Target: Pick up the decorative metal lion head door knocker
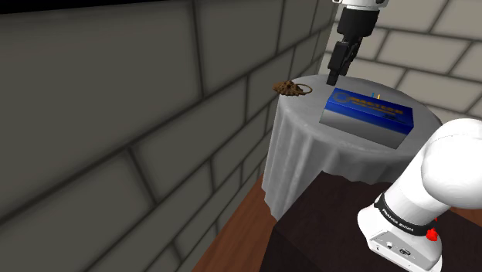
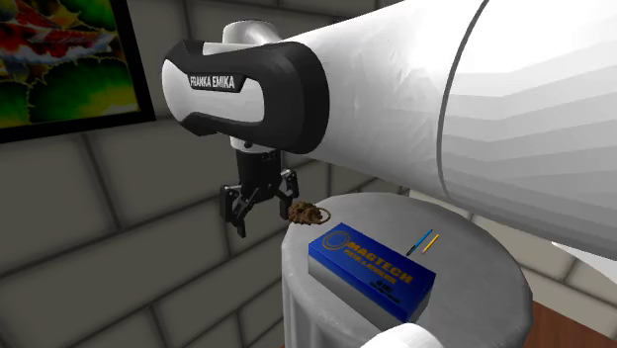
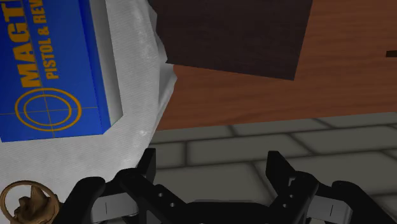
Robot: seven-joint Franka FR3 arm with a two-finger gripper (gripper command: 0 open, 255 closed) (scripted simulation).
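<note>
The lion head door knocker is small and brown with a thin ring. It lies at the rim of the round cloth-covered table, on the shoulder view's left. My black gripper hangs above the table, up and to the right of it in that view. In the second exterior view the gripper is open, just left of the knocker and higher than it. In the wrist view the knocker lies outside the gap, beside one finger; the gripper has nothing between its fingers.
A blue box with yellow lettering takes up the table's middle, close to the knocker. Two thin pencils lie beyond it. A stone-block wall runs close behind the table. A dark stand and wooden floor lie below.
</note>
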